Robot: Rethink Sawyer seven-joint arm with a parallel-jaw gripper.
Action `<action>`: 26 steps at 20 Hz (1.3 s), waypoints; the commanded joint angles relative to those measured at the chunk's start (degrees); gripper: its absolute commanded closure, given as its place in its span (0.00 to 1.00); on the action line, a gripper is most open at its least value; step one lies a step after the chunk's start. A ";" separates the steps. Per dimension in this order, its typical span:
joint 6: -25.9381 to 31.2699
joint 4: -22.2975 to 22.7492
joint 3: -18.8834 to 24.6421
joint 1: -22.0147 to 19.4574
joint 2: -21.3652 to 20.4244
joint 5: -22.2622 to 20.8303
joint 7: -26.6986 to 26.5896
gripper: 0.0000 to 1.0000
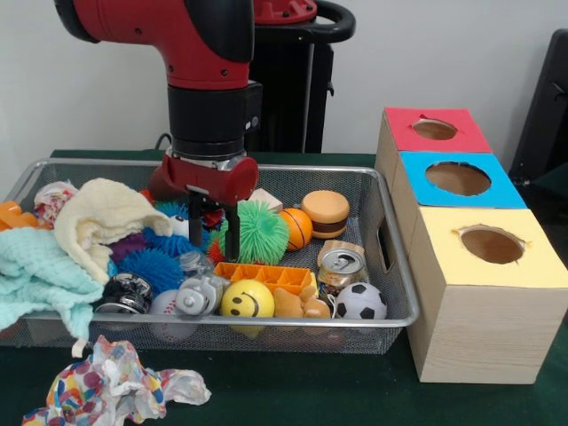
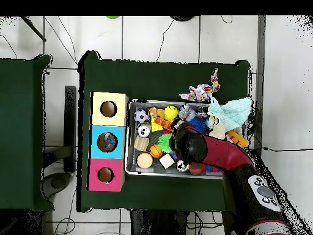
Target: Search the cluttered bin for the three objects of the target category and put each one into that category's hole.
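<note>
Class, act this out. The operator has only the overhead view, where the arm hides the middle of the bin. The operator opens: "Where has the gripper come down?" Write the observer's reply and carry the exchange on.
Observer: The gripper is low among the toys, between a blue spiky ball and a green spiky ball.
Operator: What is the round tan thing by the bin wall?
Observer: A toy burger, lying flat with its bun on top.
Operator: And the yellow ball?
Observer: The yellow ball has a smiley face, turned towards the front camera.
</note>
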 commanded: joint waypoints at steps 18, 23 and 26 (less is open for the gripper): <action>-2.21 -0.51 2.50 -0.04 1.70 0.86 5.66 0.00; -2.01 -1.74 1.67 -0.16 2.05 -0.03 4.69 0.00; -0.65 -1.82 0.76 -0.01 0.69 -0.22 4.28 0.00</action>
